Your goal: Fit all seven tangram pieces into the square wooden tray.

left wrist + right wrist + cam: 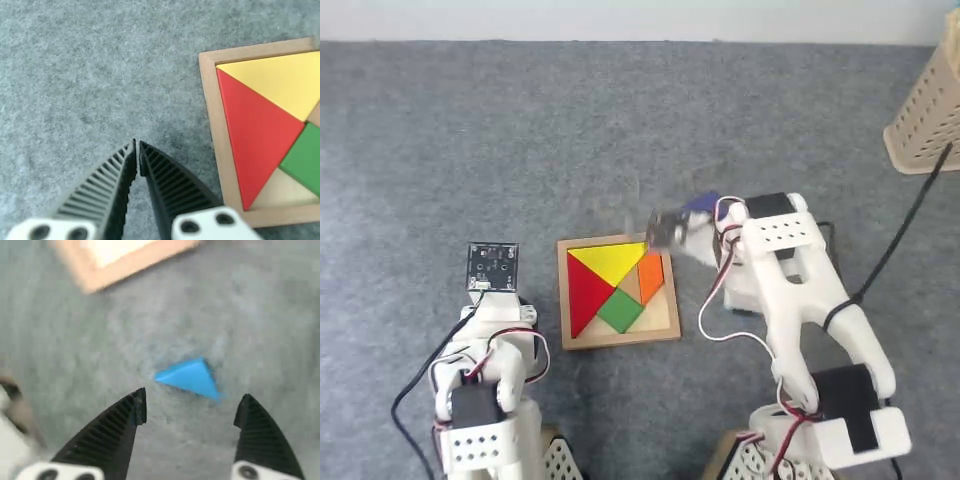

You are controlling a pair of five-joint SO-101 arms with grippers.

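Right tool point(194, 395) gapes wide, empty; blue triangle point(191, 376) lies flat just ahead, between its tips, off the tray point(131, 261). Probably light, stiff, thin, so pinch two edges. Left tool point(137, 145) is closed, empty.

Grey, felt-like table point(470, 130). Carries a square wooden tray point(562, 295) lying flat near the middle. Bears a small blue triangle point(192, 377) flat on the bare grey, near one corner of the tray but apart from it. Holds a beige perforated stand point(925, 110) at the far right edge, well apart from the tray.
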